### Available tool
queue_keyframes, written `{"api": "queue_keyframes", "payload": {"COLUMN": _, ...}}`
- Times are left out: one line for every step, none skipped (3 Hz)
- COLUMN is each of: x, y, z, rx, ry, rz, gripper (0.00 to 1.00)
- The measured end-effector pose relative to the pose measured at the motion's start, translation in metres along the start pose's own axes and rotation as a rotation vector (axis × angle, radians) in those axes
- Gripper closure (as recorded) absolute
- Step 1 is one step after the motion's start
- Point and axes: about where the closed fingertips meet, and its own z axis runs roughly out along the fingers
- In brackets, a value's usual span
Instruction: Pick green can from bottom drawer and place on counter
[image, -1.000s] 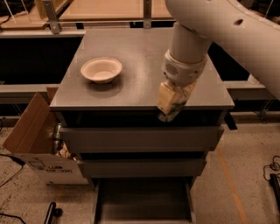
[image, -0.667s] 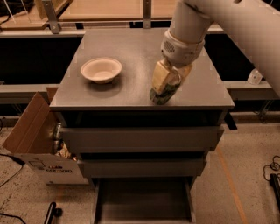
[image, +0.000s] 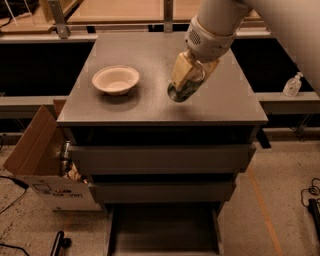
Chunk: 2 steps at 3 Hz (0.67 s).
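Note:
My gripper (image: 183, 84) hangs over the counter (image: 150, 75), right of its middle, and is shut on the green can (image: 181, 90). The can is tilted, its silver round end facing down and toward the camera, just above the counter top. The tan fingers (image: 182, 70) cover most of its upper part. The bottom drawer (image: 162, 227) is pulled open below, showing a flat grey floor with nothing on it.
A pale shallow bowl (image: 115, 79) sits on the counter's left half. Two shut drawers (image: 160, 159) sit above the open one. An open cardboard box (image: 35, 160) stands on the floor at the left. A small clear bottle (image: 292, 84) stands on a ledge at the right.
The gripper has carried the can from the counter's front edge up and back, over the counter top toward its middle.

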Motion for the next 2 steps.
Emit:
{"api": "queue_keyframes", "payload": {"x": 0.008, "y": -0.002, "z": 0.005, "rx": -0.010, "ry": 0.007, "rz": 0.014, "gripper": 1.00}}
{"api": "queue_keyframes", "payload": {"x": 0.020, "y": 0.005, "z": 0.018, "rx": 0.000, "ry": 0.092, "rz": 0.011, "gripper": 1.00}}
